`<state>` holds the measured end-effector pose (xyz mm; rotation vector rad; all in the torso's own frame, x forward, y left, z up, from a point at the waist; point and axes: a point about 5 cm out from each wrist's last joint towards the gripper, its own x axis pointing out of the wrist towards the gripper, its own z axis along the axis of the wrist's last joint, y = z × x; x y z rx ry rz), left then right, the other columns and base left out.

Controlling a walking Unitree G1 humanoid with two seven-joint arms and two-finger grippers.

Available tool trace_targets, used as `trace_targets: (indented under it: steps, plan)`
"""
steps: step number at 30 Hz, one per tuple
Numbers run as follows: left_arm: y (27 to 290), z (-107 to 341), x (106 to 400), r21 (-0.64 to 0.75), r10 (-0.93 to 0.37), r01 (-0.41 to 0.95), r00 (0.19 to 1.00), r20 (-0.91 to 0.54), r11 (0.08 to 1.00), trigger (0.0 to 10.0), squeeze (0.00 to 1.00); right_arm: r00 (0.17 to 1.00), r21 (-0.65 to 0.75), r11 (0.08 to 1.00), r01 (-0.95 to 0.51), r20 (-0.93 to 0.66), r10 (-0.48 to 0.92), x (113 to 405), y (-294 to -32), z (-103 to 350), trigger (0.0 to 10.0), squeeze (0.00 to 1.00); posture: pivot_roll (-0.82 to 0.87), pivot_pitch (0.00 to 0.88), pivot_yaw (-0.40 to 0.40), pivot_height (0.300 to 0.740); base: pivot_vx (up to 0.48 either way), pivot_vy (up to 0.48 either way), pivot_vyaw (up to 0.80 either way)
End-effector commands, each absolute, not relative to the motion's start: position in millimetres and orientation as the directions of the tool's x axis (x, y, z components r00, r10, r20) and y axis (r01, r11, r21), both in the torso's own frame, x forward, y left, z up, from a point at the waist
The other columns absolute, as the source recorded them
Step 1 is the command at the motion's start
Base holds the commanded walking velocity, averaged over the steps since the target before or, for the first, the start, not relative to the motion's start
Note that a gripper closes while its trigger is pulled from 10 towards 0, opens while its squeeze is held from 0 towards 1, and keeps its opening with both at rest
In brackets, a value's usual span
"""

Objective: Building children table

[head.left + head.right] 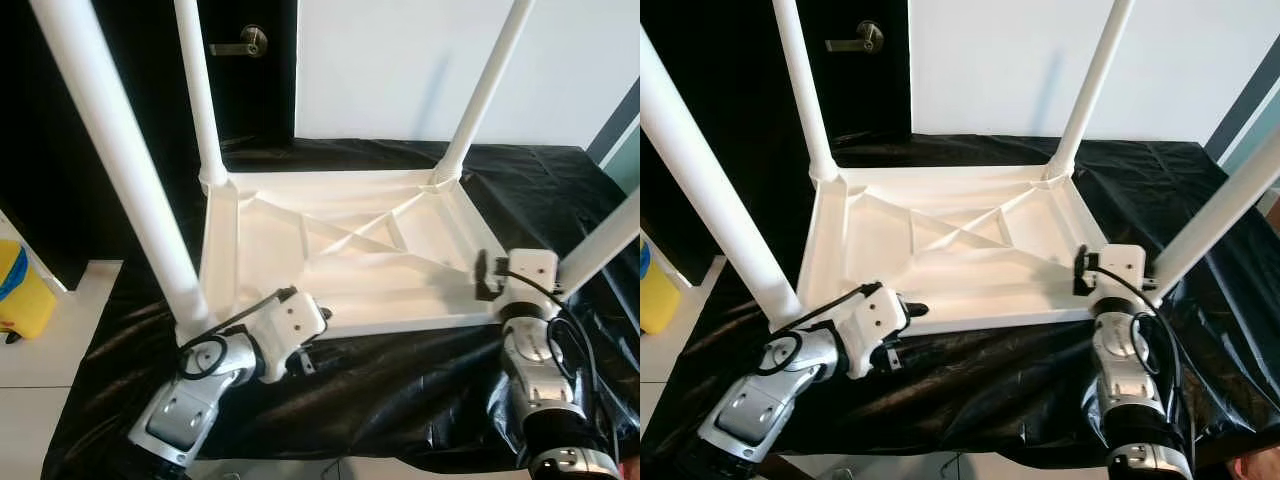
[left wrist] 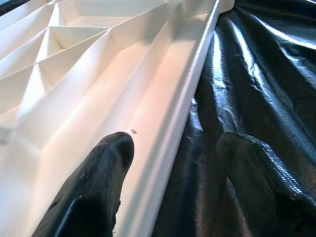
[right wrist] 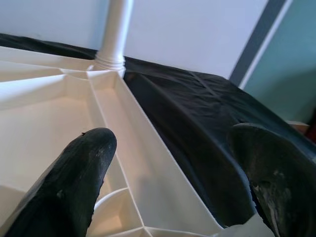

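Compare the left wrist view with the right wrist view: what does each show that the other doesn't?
Left wrist view: diagonal ribs on the tabletop's underside, left end effector open astride the near rim.

Right wrist view: a table leg standing in its corner socket, and the white wall behind it, right end effector open.

Both: the upturned white tabletop and black sheet.
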<state>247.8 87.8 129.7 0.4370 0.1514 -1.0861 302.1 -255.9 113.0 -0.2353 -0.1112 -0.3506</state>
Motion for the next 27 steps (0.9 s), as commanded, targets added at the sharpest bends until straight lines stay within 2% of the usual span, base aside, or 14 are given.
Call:
trace_targets:
  steps: [1, 7, 9, 11, 18, 26, 27]
  plan:
    - [89, 131, 247, 0.255, -0.848, 0.908, 0.406, -0.342, 0.332, 10.0, 0.0, 0.891, -0.208, 0.867, 0.452, 0.159, -0.426, 291, -283, 113, 10.0, 0.0, 0.03, 0.007, -0.056, 0.74, 0.0, 0.0, 0.0]
    - [91, 133, 246, 0.257, -0.857, 0.917, 0.381, -0.346, 0.304, 10.0, 0.0, 0.874, -0.219, 0.847, 0.484, 0.16, -0.459, 287, -296, 112, 10.0, 0.0, 0.03, 0.008, -0.056, 0.74, 0.0, 0.0, 0.0]
    - [93, 134, 249, 0.267, -0.864, 0.925, 0.357, -0.355, 0.272, 10.0, 0.0, 0.843, -0.221, 0.814, 0.537, 0.161, -0.513, 276, -312, 110, 10.0, 0.0, 0.02, 0.01, -0.045, 0.74, 0.0, 0.0, 0.0]
    - [93, 134, 250, 0.27, -0.866, 0.926, 0.35, -0.358, 0.262, 10.0, 0.0, 0.833, -0.222, 0.803, 0.553, 0.161, -0.53, 273, -317, 110, 10.0, 0.0, 0.02, 0.01, -0.045, 0.74, 0.0, 0.0, 0.0]
    - [96, 139, 263, 0.305, -0.863, 0.917, 0.361, -0.353, 0.258, 10.0, 0.0, 0.806, -0.234, 0.771, 0.592, 0.169, -0.568, 264, -328, 109, 10.0, 0.0, 0.01, 0.014, -0.036, 0.74, 0.0, 0.0, 0.0]
    - [90, 145, 263, 0.296, -0.876, 0.914, 0.368, -0.313, 0.278, 10.0, 0.0, 0.826, -0.213, 0.799, 0.563, 0.172, -0.536, 267, -316, 108, 10.0, 0.0, 0.01, 0.016, -0.033, 0.74, 0.0, 0.0, 0.0]
    - [83, 154, 255, 0.26, -0.902, 0.92, 0.357, -0.243, 0.294, 10.0, 0.0, 0.876, -0.191, 0.857, 0.48, 0.167, -0.453, 273, -291, 104, 10.0, 0.0, 0.01, 0.02, -0.035, 0.74, 0.0, 0.0, 0.0]
